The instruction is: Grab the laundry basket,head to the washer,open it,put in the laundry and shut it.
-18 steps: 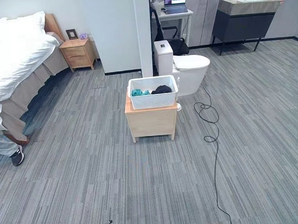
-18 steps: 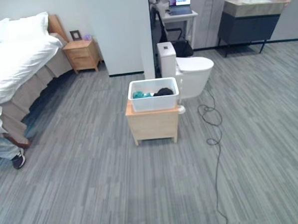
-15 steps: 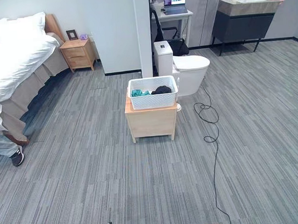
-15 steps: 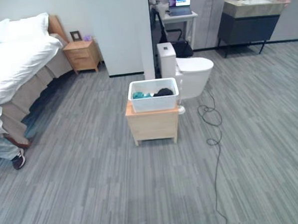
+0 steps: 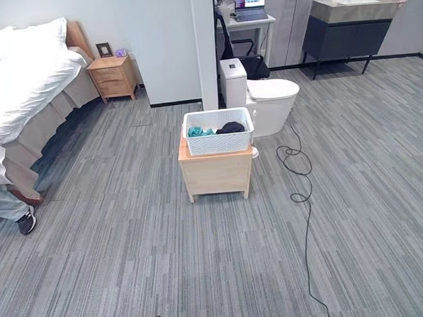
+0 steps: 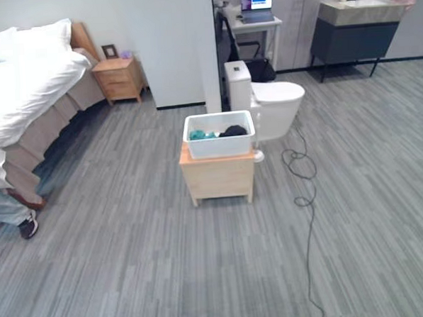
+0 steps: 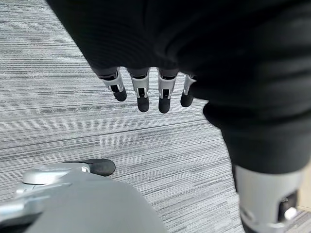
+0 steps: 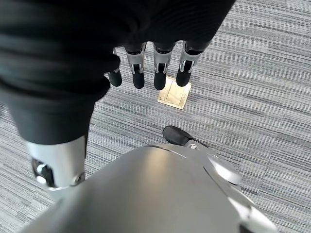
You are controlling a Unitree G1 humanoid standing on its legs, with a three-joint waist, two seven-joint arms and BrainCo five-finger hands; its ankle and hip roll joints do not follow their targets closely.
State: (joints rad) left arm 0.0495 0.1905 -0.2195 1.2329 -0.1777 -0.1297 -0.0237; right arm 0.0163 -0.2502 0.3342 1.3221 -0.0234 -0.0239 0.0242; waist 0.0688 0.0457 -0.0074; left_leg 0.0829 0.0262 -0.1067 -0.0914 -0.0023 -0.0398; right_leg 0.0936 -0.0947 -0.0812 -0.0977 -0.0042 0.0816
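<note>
Head camera: the white laundry basket (image 5: 217, 130) sits on top of a small wooden cabinet (image 5: 216, 172) in the middle of the grey carpet, with teal and black clothes (image 5: 229, 127) in it, and a toilet (image 5: 265, 102) just behind. Bed (image 5: 20, 90) off to the left.

Left wrist cam: left hand (image 7: 146, 90) hangs over bare carpet, fingers straight, holding nothing.

Right wrist cam: right hand (image 8: 150, 63) looks the same, loose and empty, above a brass floor plate (image 8: 174, 92).

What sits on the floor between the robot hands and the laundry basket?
Nothing visible: bare carpet runs from the left robot hand and right robot hand to the laundry basket on its wooden cabinet. A black cable lies off to the right.
</note>
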